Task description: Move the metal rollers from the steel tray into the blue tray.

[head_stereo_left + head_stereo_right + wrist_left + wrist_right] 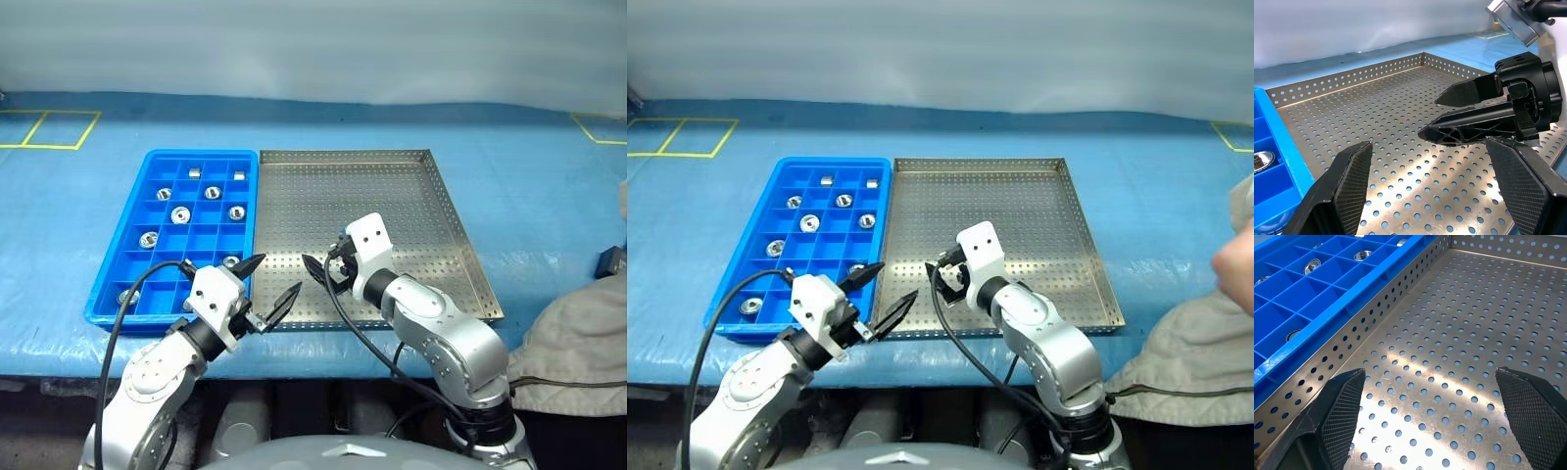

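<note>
rollers (180,213) all sit in blue tray (108,284), frame left; steel tray (460,235) looks bare. left gripper (271,284) and right gripper (326,274) spread, empty; next: close right gripper.

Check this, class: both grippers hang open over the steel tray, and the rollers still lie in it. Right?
Wrong on the rollers: the head views show them in the blue tray. The steel tray holds none. Both left gripper and right gripper are open.
</note>
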Controlling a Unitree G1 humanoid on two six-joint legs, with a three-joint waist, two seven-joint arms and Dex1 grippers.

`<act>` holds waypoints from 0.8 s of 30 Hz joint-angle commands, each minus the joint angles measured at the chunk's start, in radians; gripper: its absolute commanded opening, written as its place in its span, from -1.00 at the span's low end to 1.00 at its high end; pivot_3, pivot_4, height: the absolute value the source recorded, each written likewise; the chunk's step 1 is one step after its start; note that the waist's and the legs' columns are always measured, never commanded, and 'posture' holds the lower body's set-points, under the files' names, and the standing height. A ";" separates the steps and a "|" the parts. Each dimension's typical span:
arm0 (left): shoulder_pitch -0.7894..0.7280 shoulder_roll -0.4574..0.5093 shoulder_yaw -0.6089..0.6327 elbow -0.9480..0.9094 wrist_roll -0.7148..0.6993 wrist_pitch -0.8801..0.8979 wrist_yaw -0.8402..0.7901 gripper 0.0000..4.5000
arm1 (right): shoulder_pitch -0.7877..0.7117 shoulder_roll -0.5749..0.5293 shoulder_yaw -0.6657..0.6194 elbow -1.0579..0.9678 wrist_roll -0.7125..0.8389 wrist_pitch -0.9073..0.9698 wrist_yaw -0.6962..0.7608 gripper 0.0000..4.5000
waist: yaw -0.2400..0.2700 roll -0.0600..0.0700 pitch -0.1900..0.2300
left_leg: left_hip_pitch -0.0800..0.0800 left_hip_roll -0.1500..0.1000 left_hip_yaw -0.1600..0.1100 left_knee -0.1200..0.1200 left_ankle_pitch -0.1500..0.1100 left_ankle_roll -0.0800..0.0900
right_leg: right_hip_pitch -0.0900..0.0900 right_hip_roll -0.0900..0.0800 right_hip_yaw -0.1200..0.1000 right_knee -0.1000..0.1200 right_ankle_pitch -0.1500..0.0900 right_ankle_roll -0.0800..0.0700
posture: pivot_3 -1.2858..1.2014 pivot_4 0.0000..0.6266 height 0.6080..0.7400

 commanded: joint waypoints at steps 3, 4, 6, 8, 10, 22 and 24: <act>-0.017 0.005 0.011 -0.006 -0.018 -0.006 -0.008 0.79 | -0.012 0.008 0.005 -0.020 -0.001 -0.005 -0.006 0.99 | 0.000 0.000 0.000 | 0.000 0.000 0.000 0.000 0.000 0.000 | 0.000 0.000 0.000 0.000 0.000 0.000 | 0.15 -0.52 1.00; -0.019 0.006 0.012 -0.005 -0.018 -0.006 -0.008 0.79 | -0.013 0.009 0.005 -0.020 -0.001 -0.005 -0.006 0.99 | 0.000 0.000 0.000 | 0.000 0.000 0.000 0.000 0.000 0.000 | 0.000 0.000 0.000 0.000 0.000 0.000 | 0.15 -0.52 1.00; -0.023 0.006 0.012 -0.003 -0.019 -0.006 -0.008 0.79 | -0.013 0.009 0.006 -0.021 -0.001 -0.004 -0.006 0.99 | 0.000 0.000 0.000 | 0.000 0.000 0.000 0.000 0.000 0.000 | 0.000 0.000 0.000 0.000 0.000 0.000 | 0.15 -0.52 1.00; -0.025 0.007 0.011 -0.001 -0.019 -0.007 -0.007 0.79 | -0.012 0.006 0.006 -0.022 -0.003 -0.003 -0.006 0.99 | 0.000 0.000 0.000 | 0.000 0.000 0.000 0.000 0.000 0.000 | 0.000 0.000 0.000 0.000 0.000 0.000 | 0.15 -0.52 1.00; -0.025 0.008 0.009 0.000 -0.019 -0.008 -0.005 0.79 | -0.012 0.002 0.006 -0.023 -0.003 -0.001 -0.004 0.99 | -0.001 0.000 0.000 | 0.000 0.000 0.000 0.000 0.000 0.000 | 0.000 0.000 0.000 0.000 0.000 0.000 | 0.15 -0.52 1.00; -0.015 0.007 0.006 -0.002 -0.012 -0.014 0.006 0.79 | -0.028 -0.009 0.009 -0.014 0.001 0.001 0.008 0.99 | 0.001 0.000 0.000 | 0.000 0.000 0.000 0.000 0.000 0.000 | 0.000 0.000 0.000 0.000 0.000 0.000 | 0.17 -0.52 1.00; -0.010 0.005 0.002 -0.004 -0.011 -0.016 0.008 0.79 | -0.030 -0.011 0.008 -0.013 0.002 0.002 0.009 0.99 | 0.001 0.000 0.000 | 0.000 0.000 0.000 0.000 0.000 0.000 | 0.000 0.000 0.000 0.000 0.000 0.000 | 0.17 -0.52 1.00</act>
